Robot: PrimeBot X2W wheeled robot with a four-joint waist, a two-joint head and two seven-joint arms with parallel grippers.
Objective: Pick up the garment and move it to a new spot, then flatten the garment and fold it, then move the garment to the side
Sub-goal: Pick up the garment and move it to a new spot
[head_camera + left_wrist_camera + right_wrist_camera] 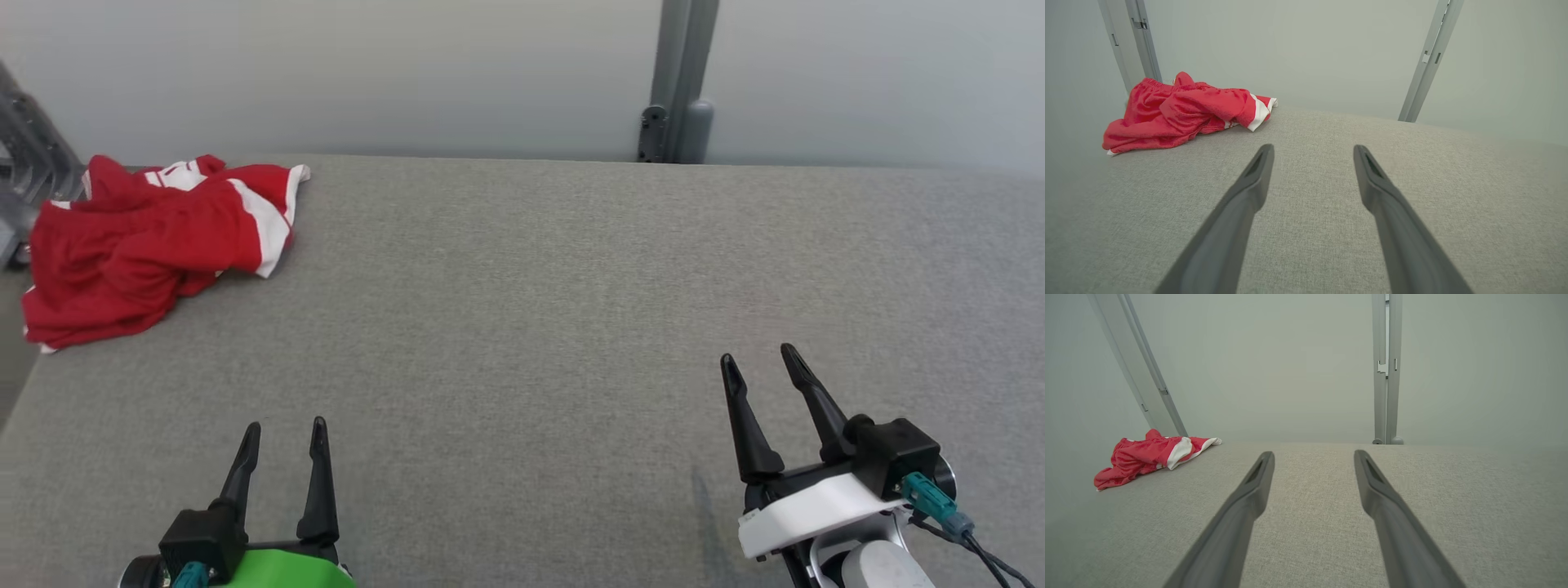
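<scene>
A crumpled red-and-white garment (155,245) lies at the far left corner of the tabletop (522,310). The left claw (286,425) and right claw (759,353) hover at the near side, both spread wide and empty.

No legible text, label, brand, number or sign can be read in any view. The garment (139,245), at 10 o'clock in the head view, carries white bands and a broken white print, too folded to read.
</scene>
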